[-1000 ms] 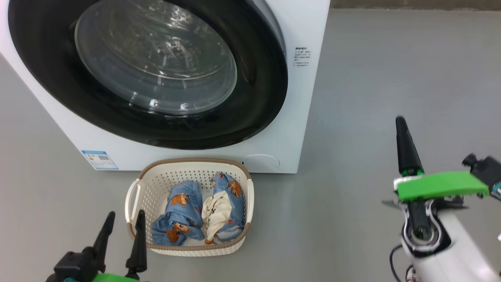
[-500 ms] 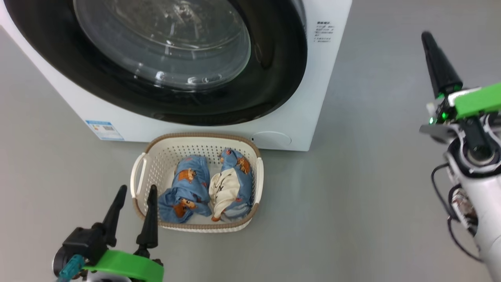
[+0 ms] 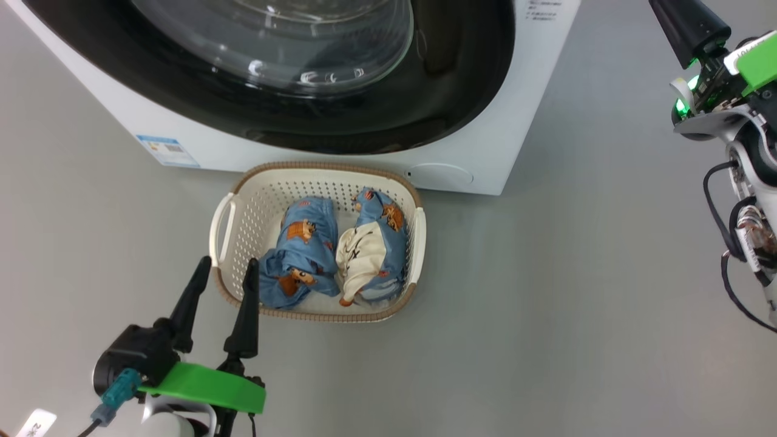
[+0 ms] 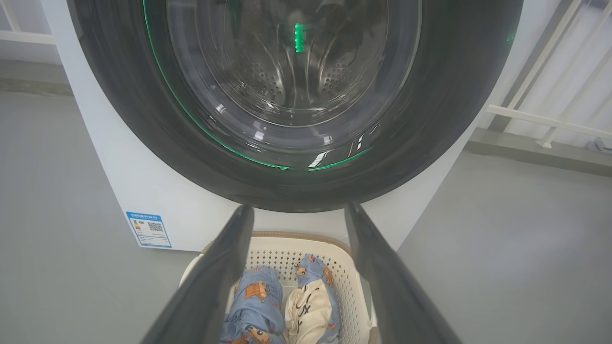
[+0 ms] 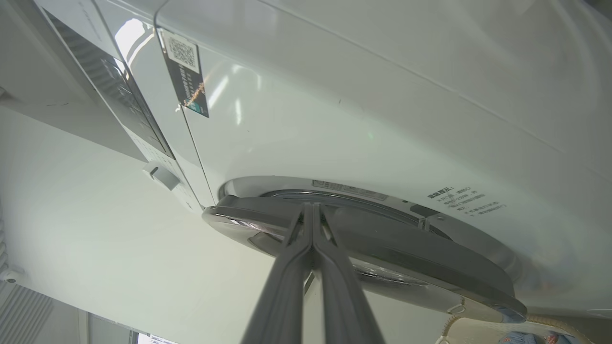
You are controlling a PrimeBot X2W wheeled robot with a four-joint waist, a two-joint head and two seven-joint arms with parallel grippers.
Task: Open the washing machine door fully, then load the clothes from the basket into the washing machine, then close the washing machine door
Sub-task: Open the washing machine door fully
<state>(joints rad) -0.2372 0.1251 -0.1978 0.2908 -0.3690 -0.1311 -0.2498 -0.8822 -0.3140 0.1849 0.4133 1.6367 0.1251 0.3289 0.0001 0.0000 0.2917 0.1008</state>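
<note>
Grey floor [image 3: 576, 273] — basket [image 3: 328, 165] sits before the washing machine [image 3: 206, 149], perhaps touching it.

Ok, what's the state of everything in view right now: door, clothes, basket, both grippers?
washing machine door: across the opening, not swung open.
clothes: two bundles, both in the basket.
basket: upright on the floor in front of the washing machine.
left gripper: open, empty, by the basket's near left corner.
right gripper: shut, empty, pointing at the door's rim.
</note>
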